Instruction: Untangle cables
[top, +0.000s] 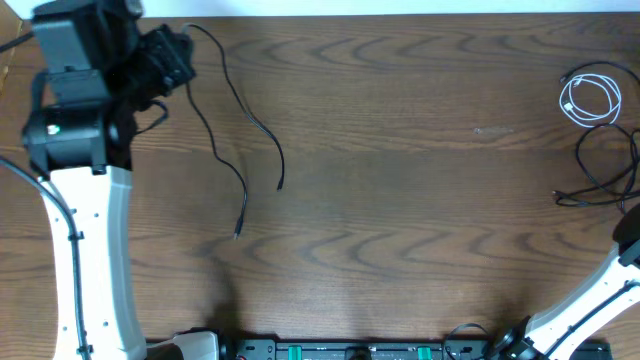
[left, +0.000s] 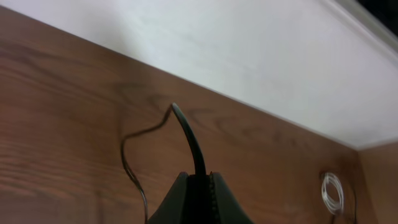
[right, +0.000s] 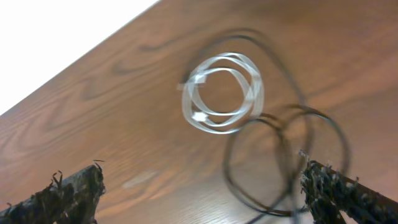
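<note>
Separation seems the aim: the left gripper, clamped tight on one long black cable, holds it at the table's far-left corner, well apart from the white coil and black loop beneath the wide-open, empty right gripper.

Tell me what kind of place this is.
Probably a robotics lab or test bench. A wood-grain table against a plain white wall has two robot arms reaching in from its near edge, and loose black cables and a coiled white cable lie on it.
</note>
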